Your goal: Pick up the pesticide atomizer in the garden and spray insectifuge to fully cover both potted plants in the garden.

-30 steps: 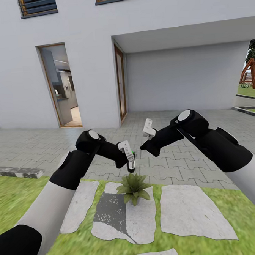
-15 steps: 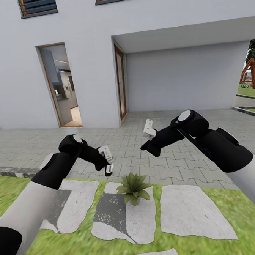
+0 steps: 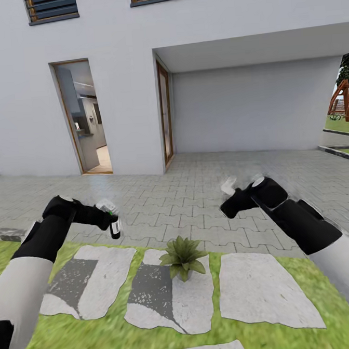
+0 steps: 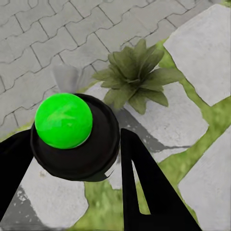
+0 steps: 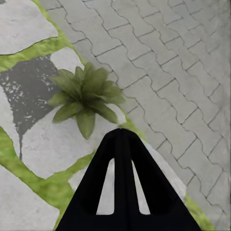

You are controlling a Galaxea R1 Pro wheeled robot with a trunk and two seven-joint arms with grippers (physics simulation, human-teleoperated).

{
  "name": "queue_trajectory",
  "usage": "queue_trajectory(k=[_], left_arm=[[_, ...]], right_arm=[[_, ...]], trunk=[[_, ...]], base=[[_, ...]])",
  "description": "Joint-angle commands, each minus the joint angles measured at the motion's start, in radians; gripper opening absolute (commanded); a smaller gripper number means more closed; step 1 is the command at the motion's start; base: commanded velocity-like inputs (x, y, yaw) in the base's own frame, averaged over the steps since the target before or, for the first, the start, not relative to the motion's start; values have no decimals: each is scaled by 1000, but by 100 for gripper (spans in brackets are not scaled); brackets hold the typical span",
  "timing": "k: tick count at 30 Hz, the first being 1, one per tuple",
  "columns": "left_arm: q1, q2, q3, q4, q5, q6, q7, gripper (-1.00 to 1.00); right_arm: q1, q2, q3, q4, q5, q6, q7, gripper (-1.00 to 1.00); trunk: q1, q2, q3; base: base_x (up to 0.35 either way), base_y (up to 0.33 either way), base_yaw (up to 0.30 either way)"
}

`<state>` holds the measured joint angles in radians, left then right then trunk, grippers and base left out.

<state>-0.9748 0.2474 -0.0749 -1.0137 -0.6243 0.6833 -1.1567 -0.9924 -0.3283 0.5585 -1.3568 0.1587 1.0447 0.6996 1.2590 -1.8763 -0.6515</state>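
One plant in view: potted plant sits on a stepping stone, near centre.
Left pincer: I grip the pesticide atomizer, left of the plant.
Right pincer: blurred; fingers look pressed together, empty.
Progress: bottle in hand; coverage unconfirmed, second plant left.

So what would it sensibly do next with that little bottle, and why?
Probably draw the left gripper back, away from the potted plant, to go on to the second one. The pesticide atomizer sits between its fingers, and it has moved off to the plant's side, over a stepping stone, so spray from there would likely miss the leaves.
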Motion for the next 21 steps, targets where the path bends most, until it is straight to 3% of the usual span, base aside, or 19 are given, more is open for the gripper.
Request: queue_trajectory(k=[1, 2, 3, 4, 5, 8, 9, 13, 14, 15, 16, 18, 19, 20, 21], left_arm=[[4, -1, 10, 7, -2, 9, 12, -100], [11, -2, 19, 13, -2, 9, 30, -100], [36, -16, 50, 24, -1, 9, 94, -100], [53, -32, 77, 29, -1, 10, 144, -100], [61, -41, 94, 31, 0, 10, 169, -100], [85, -76, 160, 34, 0, 12, 241, -100], [96, -101, 212, 36, 0, 12, 287, -100], [110, -147, 316, 39, 0, 15, 374, -100], [114, -167, 358, 39, 0, 16, 417, -100], [116, -174, 376, 40, 0, 17, 438, -100], [119, -189, 408, 41, 0, 20, 478, -100], [123, -204, 437, 41, 0, 25, 517, -100], [127, -221, 462, 42, 0, 31, 557, -100], [130, -236, 485, 42, 0, 40, 604, -100], [133, -260, 517, 43, 1, 64, 681, -100]], right_arm=[[21, 3, -26, 2, 7, 3, -23, -100], [43, 8, -55, 5, 7, 3, -53, -100], [110, 34, -159, 9, 7, 3, -139, -100], [158, 51, -235, 10, 8, -9, -193, -100], [181, 59, -272, 10, 8, -19, -217, -100], [251, 83, -360, 10, 9, -48, -281, -100], [294, 96, -401, 10, 9, -69, -314, -100], [376, 124, -463, 9, 8, -109, -366, -100], [413, 141, -498, 10, 8, -134, -392, -100], [429, 150, -519, 10, 8, -148, -405, -100], [456, 165, -565, 12, 8, -178, -426, -100], [477, 174, -615, 15, 7, -211, -439, -100], [492, 178, -664, 17, 7, -246, -444, -100], [506, 180, -708, 20, 6, -274, -446, 100], [519, 179, -753, 18, 6, -299, -443, 100]], trunk=[[0, -1, -1], [0, -1, -1], [0, -1, -1], [0, -1, -1], [0, -1, -1], [0, -1, -1], [0, -1, -1], [0, -1, -1], [0, -1, -1], [0, -1, -1], [0, -1, -1], [0, -1, -1], [0, -1, -1], [0, -1, -1], [0, -1, -1]], base=[[0, 0, 0], [0, 0, 0], [0, 0, 0], [0, 0, 0], [0, 0, 0], [0, 0, 0], [0, 0, 0], [0, 0, 0], [0, 0, 0], [0, 0, 0], [0, 0, 0], [0, 0, 0], [0, 0, 0], [0, 0, 0], [0, 0, 0]])
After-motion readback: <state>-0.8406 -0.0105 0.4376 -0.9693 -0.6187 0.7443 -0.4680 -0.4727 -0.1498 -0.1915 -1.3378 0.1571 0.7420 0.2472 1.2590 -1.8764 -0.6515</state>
